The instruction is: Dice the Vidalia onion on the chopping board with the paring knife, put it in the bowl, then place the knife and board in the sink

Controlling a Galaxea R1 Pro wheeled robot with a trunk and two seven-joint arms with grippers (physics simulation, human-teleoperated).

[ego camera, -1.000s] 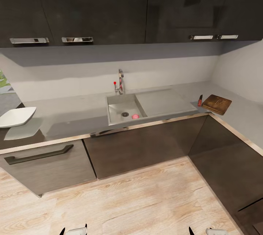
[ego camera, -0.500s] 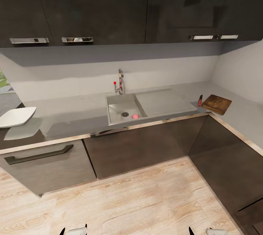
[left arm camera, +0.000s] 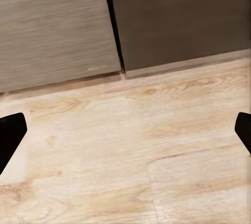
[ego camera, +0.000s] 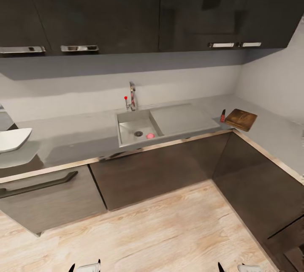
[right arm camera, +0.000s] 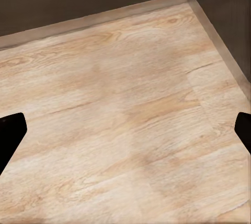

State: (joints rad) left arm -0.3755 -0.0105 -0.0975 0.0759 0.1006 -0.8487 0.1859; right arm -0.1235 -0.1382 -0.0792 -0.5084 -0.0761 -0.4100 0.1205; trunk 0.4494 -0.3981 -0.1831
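Small pinkish-red rounded Vidalia onion lying in rectangular grey steel sink, beside round drain.

Set into long grey glossy worktop; brown wooden chopping board far to the right by the corner, red-handled paring knife just beside it; shallow white squarish bowl at far left. Left end effector and right end effector both spread wide, empty, over pale wood floor.

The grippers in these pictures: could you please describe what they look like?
In the head view, the left gripper and the right gripper each show as a pale grey-white body with thin black pointed fingertips. In the wrist views, the fingers are plain matte black and blunt-ended. No cables or markings are visible.
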